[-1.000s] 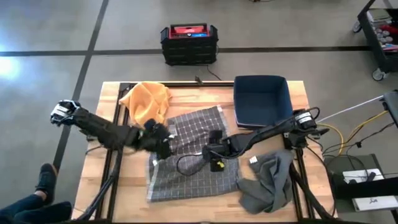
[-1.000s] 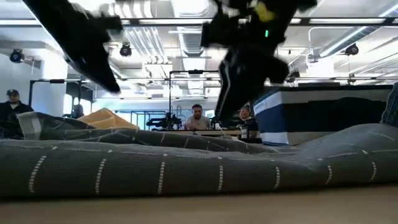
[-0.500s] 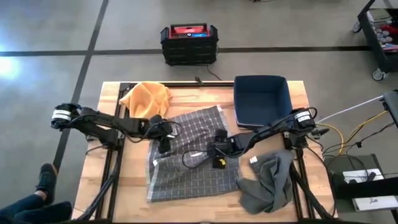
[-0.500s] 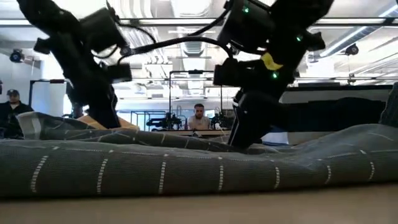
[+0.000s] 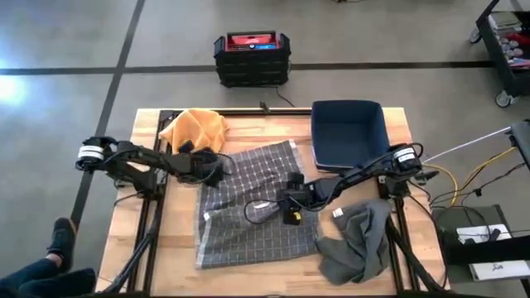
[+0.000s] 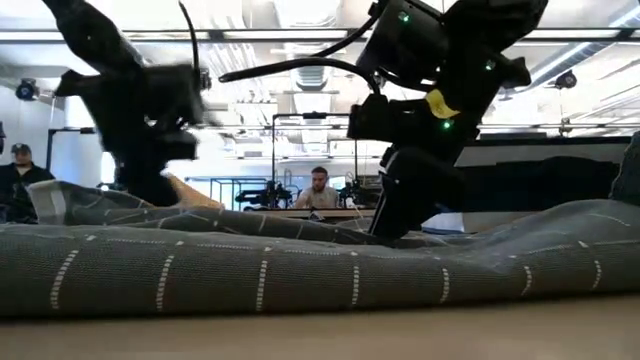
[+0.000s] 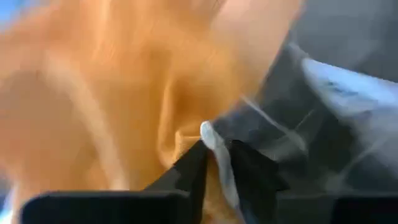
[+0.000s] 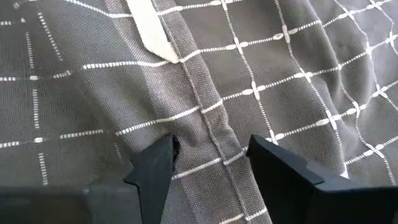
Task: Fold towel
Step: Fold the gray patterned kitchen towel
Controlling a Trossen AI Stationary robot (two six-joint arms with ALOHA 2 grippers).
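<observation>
The grey checked towel (image 5: 248, 211) lies spread and wrinkled on the wooden table (image 5: 166, 248). My left gripper (image 5: 215, 171) is at its far left corner, next to the orange cloth (image 5: 196, 132), and is shut on the towel's pale edge. My right gripper (image 5: 287, 201) stands over the towel's middle right, fingers open and pointing down. They stand on either side of a raised hem (image 8: 208, 134). Whether their tips touch the cloth, I cannot tell. My left gripper pinches a thin pale edge of the towel (image 7: 211, 140) between its two fingers, near the towel's far left corner. The view is blurred, so the number of layers does not show. The rest of the towel lies on the table.
A dark blue bin (image 5: 348, 132) stands at the far right. A crumpled plain grey cloth (image 5: 358, 242) lies at the near right corner. The orange cloth touches the towel's far left corner. People sit in the room behind the table (image 6: 318, 190).
My left gripper has gone along the towel's left side toward the table's far edge and the orange cloth, and is still moving. My right gripper has come down to the towel's middle and stays there.
</observation>
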